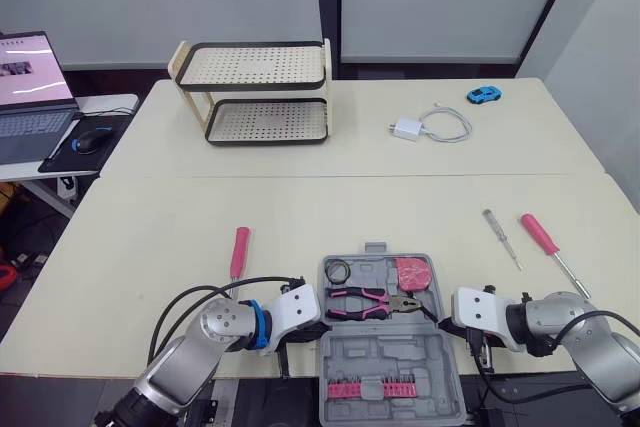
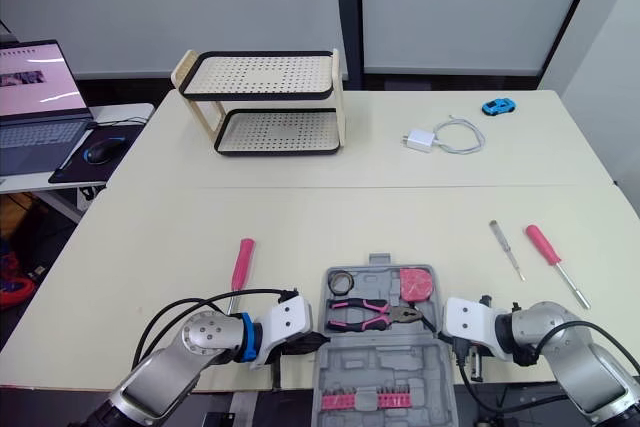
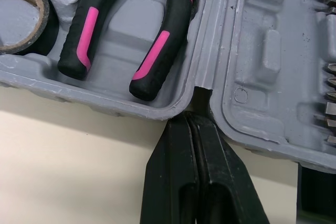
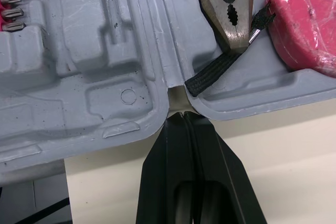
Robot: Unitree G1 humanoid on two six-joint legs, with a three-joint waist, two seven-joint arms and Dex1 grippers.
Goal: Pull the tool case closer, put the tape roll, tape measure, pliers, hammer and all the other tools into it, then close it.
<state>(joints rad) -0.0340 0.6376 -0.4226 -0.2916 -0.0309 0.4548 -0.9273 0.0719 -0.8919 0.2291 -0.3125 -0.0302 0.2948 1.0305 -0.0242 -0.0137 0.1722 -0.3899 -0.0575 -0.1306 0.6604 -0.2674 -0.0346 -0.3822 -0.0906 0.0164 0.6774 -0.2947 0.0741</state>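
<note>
Case [image 1: 392, 355], open: pliers [image 1: 370, 302], tape roll [image 1: 338, 270] and tape measure [image 1: 412, 272] inside. Left gripper [image 3: 191, 120], right gripper [image 4: 181, 117]: jaws closed, tips at case hinge.

tool case [image 1: 392, 365]: grey plastic, matt, scuffed | pliers [image 1: 370, 302]: dull metal head, smooth black-pink grips | table [image 1: 300, 217]: smooth, matt

tool case [image 1: 385, 367]: grey moulded plastic, lying open and flat at the near edge of the tabletop
tape roll [image 1: 337, 271]: black, sitting in the far half's left corner
pliers [image 1: 370, 302]: pink-and-black handles, lying across the far half, nose pointing right
tape measure [image 1: 412, 273]: pink, resting in the far half's right corner
bit row [image 1: 372, 389]: pink holder, sitting in the near half
pink-handled tool [image 1: 239, 251]: lying on the tabletop left of the case
slim screwdriver [image 1: 500, 237] and pink-handled screwdriver [image 1: 541, 235]: lying side by side right of the case
</note>
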